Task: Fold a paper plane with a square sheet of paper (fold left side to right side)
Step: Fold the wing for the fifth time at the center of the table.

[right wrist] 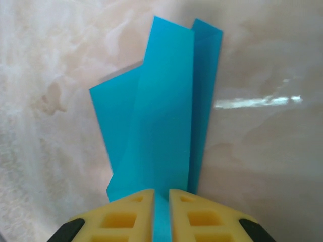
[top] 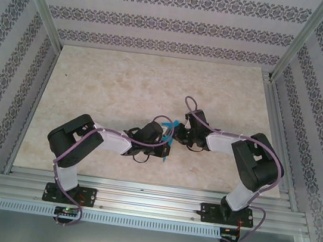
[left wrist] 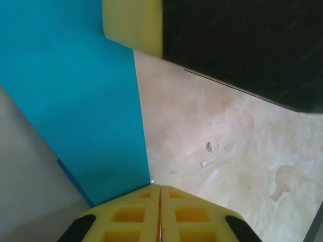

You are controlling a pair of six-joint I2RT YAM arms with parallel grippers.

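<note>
Right gripper (right wrist: 161,194): yellow fingers nearly together, narrow slot between them, clamped on the bottom edge of the folded cyan sheet (right wrist: 161,116). A strip of cyan runs straight through the slot. From the grip the sheet extends toward 12 o'clock in the right wrist view, several layers overlapping. A long crease runs up the middle, a wider flap fans toward 9 o'clock, and a narrow panel sits on the 3 o'clock side.

Left gripper (left wrist: 160,187): fingers pressed flat together, no gap visible. The sheet's lower corner meets the left fingertip at 11 o'clock. Cannot tell if any paper is pinched between the fingers. The sheet spreads away toward 10 o'clock in the left wrist view. The right gripper's yellow pad (left wrist: 132,25) sits on its top edge at 12 o'clock.

Top view: both grippers meet near the middle of the bench (top: 125,80), left one at 9 o'clock of the sheet, right one at 3 o'clock. The sheet is partly hidden under them, lying roughly flat. Bench surface is pale marble pattern, with a few small chips visible near the left gripper.
</note>
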